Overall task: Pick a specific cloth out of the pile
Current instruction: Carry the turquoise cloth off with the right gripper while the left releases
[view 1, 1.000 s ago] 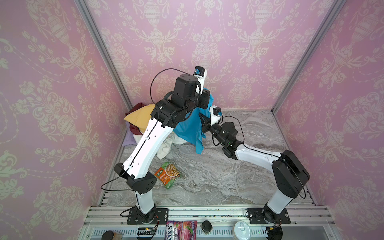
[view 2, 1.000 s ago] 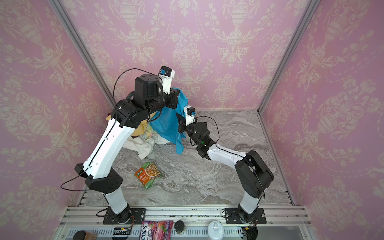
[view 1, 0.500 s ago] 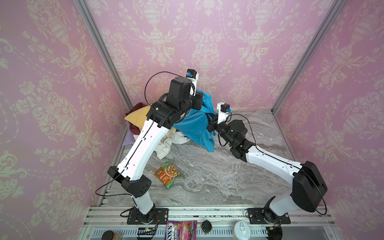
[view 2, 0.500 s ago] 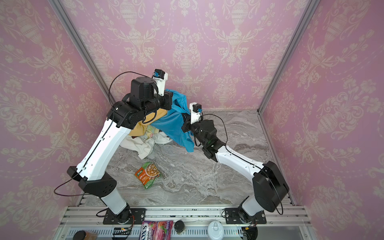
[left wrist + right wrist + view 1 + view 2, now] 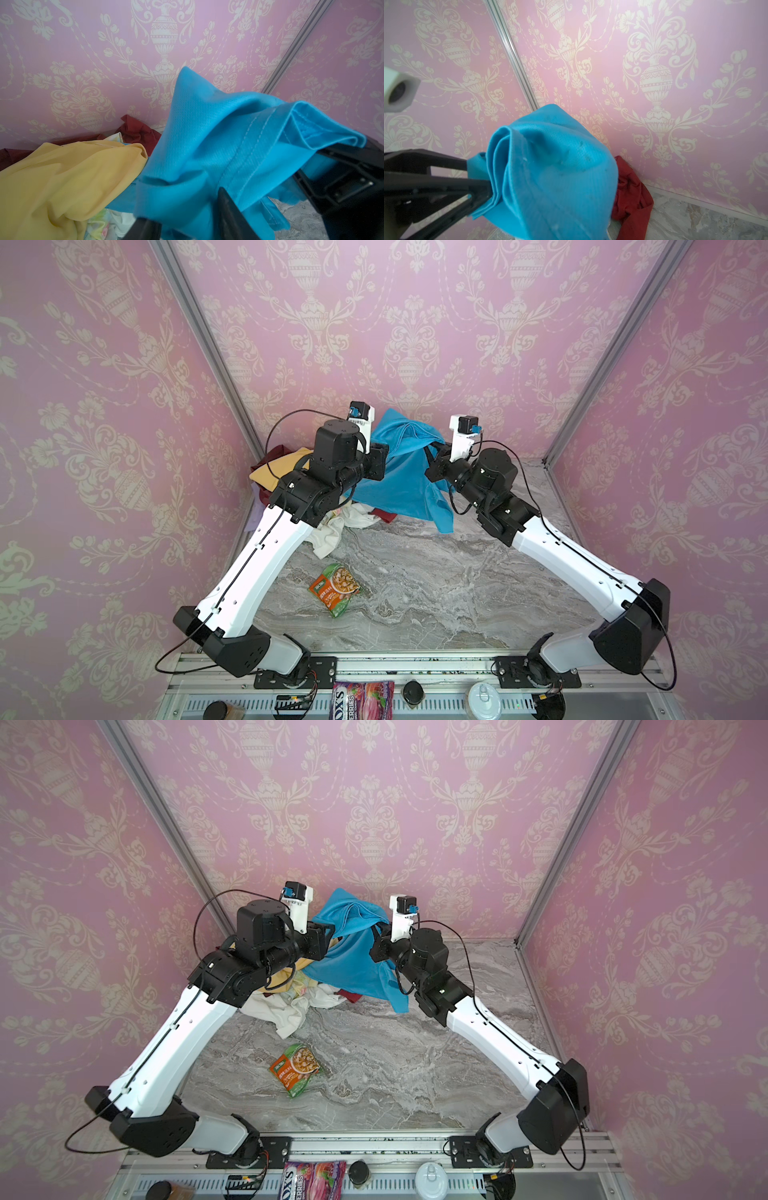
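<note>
Because my right hand (image 5: 481,187) clenches its folded edge, the turquoise cloth (image 5: 399,477) hangs raised over the pile (image 5: 274,477), while my left hand (image 5: 185,209) stands released, fabric merely draped across.

Two arms: left arm (image 5: 266,568) and right arm (image 5: 573,556). Two grippers: left gripper (image 5: 182,205) and right gripper (image 5: 479,178). Two cameras: left wrist camera (image 5: 360,412) and right wrist camera (image 5: 465,425). One turquoise piece, the cloth (image 5: 399,485), between both grippers. One heap, the pile (image 5: 291,994), below the left gripper, with one mustard-yellow cloth (image 5: 62,176), one white cloth (image 5: 328,537), one pale printed piece (image 5: 97,226), one lilac piece (image 5: 254,519) and two dark red patches (image 5: 276,452), perhaps of one cloth, not possible to tell. One snack packet (image 5: 336,588), well apart from both grippers. Farther still from the grippers, four small things: one candy bag (image 5: 363,699), one jar (image 5: 216,711), one black cap (image 5: 412,691), one white-lidded can (image 5: 483,697).
</note>
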